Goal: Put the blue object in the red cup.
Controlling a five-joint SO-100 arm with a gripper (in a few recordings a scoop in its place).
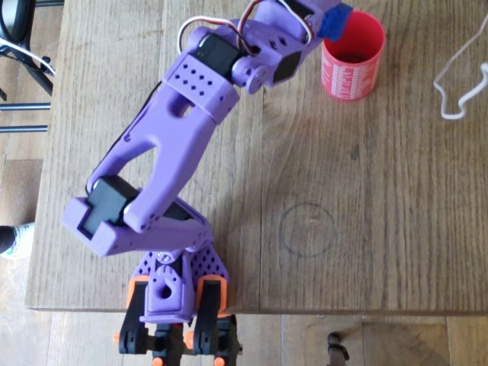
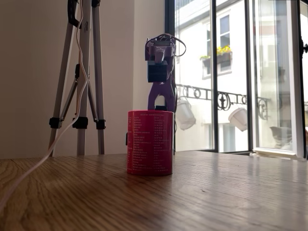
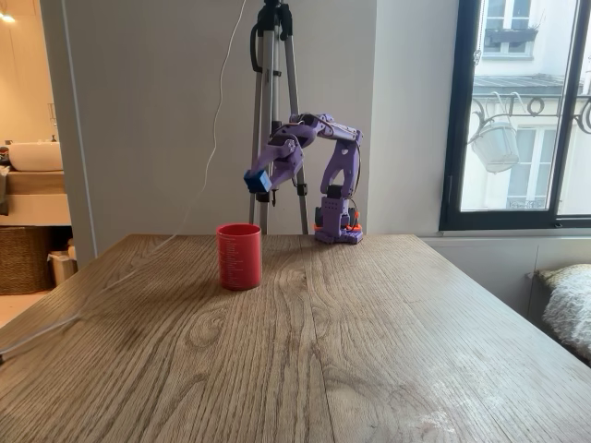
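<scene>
Blue object [image 3: 258, 180]: in a fixed view it sits a little left of centre in the upper half of the frame, pinched at the tip of the purple gripper [image 3: 261, 178], well above the table and just over the red cup. From overhead the same blue object [image 1: 334, 21] shows at the top edge, right of centre, overlapping the cup's left rim in the picture.

Nearest the camera in that fixed view lies the bare wooden table [image 3: 369, 351]. Next back stands the red cup [image 3: 239, 257], upright, left of centre, its opening empty and dark as seen from overhead [image 1: 352, 55]. In the other fixed view the red cup [image 2: 150, 142] stands at mid-frame with fine white print around its wall, and the purple arm [image 2: 160, 72] rises directly behind it.

Farther back, the arm's base [image 3: 337, 226] is at the table's far edge, its links arching up and over to the left. Behind it stands a tripod [image 3: 273, 101] against the wall. A white cable [image 1: 457, 84] lies loose at the right edge of the overhead view.
</scene>
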